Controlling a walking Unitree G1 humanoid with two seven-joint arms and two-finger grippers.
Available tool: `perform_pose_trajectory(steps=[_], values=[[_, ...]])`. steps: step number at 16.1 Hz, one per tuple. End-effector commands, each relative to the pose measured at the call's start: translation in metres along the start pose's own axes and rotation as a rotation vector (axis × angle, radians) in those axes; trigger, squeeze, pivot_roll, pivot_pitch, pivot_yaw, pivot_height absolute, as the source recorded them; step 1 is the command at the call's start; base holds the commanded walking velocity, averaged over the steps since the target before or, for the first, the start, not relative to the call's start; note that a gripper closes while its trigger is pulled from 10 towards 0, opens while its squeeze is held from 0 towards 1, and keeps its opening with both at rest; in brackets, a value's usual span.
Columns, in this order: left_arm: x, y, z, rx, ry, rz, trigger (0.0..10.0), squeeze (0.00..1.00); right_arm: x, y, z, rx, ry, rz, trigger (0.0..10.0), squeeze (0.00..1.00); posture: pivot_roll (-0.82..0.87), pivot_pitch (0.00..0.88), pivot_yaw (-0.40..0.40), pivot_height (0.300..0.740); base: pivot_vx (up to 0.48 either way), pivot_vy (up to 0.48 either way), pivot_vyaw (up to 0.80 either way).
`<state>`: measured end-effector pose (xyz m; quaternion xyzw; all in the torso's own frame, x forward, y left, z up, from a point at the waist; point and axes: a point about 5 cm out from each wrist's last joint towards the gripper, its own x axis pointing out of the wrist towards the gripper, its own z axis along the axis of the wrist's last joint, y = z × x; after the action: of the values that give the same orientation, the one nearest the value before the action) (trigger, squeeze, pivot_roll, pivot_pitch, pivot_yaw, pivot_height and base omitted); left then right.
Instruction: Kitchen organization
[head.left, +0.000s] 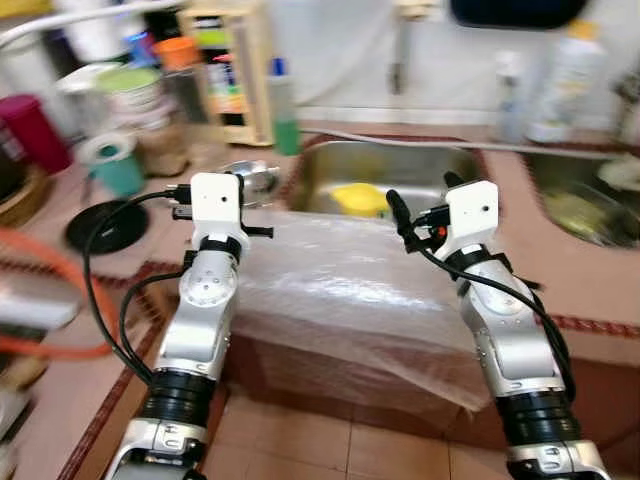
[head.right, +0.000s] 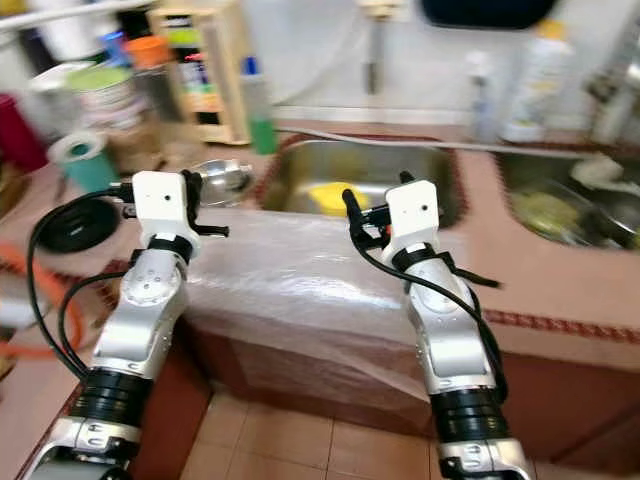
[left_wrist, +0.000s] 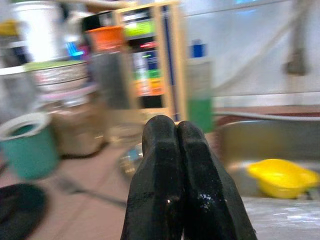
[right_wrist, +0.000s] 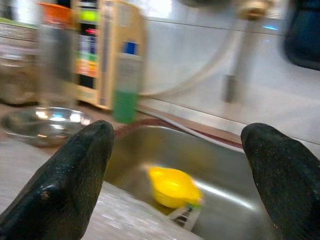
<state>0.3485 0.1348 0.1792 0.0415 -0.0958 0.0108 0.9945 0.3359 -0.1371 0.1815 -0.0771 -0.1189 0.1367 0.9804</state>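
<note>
A: One yellow bowl (right_wrist: 172, 186) lies in the steel sink (head.left: 330, 165), and nothing holds it.

B: Where are the grippers?

A: Both hang above the plastic-covered counter front (head.left: 340, 285), well short of the sink. The right gripper (right_wrist: 177, 165) is spread wide and aimed toward the bowl; the left gripper (left_wrist: 182, 150) has its fingers pressed together, empty.

B: And beyond that?

A: A shallow steel dish (head.left: 250, 178) beside the sink, a green bottle (head.left: 284, 118), a teal cup (head.left: 115, 165) and crowded jars. Judging by that clutter, organizing has barely begun.
</note>
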Motion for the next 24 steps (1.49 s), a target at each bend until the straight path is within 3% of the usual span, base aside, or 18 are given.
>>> perform_pose_trajectory(steps=[1,7,17,21,24], values=[[0.001,0.002,0.005,0.004,-0.009,0.008,10.0,0.00,0.003,0.001,0.009,-0.005,-0.039,0.005,10.0,0.00,0.03,0.000,0.078,0.740,0.000,0.000,0.66],[0.001,-0.001,0.013,-0.051,-0.040,-0.038,10.0,0.00,0.005,-0.003,0.011,-0.001,-0.044,-0.012,10.0,0.00,0.04,0.000,0.070,0.740,0.000,0.000,0.10],[-0.001,-0.006,0.015,-0.078,-0.043,-0.074,10.0,0.00,0.005,-0.006,0.010,-0.012,-0.046,-0.022,10.0,0.00,0.03,0.000,0.072,0.740,0.368,0.000,0.00],[-0.003,-0.008,0.014,-0.081,-0.035,-0.083,10.0,0.00,0.004,-0.006,0.008,-0.015,-0.039,-0.022,10.0,0.00,0.03,0.000,0.074,0.740,0.398,0.246,0.00],[-0.003,-0.008,0.015,-0.093,-0.041,-0.069,10.0,0.00,0.003,-0.007,0.007,-0.016,-0.033,-0.022,10.0,0.00,0.03,0.000,0.075,0.740,0.000,0.000,0.00]])
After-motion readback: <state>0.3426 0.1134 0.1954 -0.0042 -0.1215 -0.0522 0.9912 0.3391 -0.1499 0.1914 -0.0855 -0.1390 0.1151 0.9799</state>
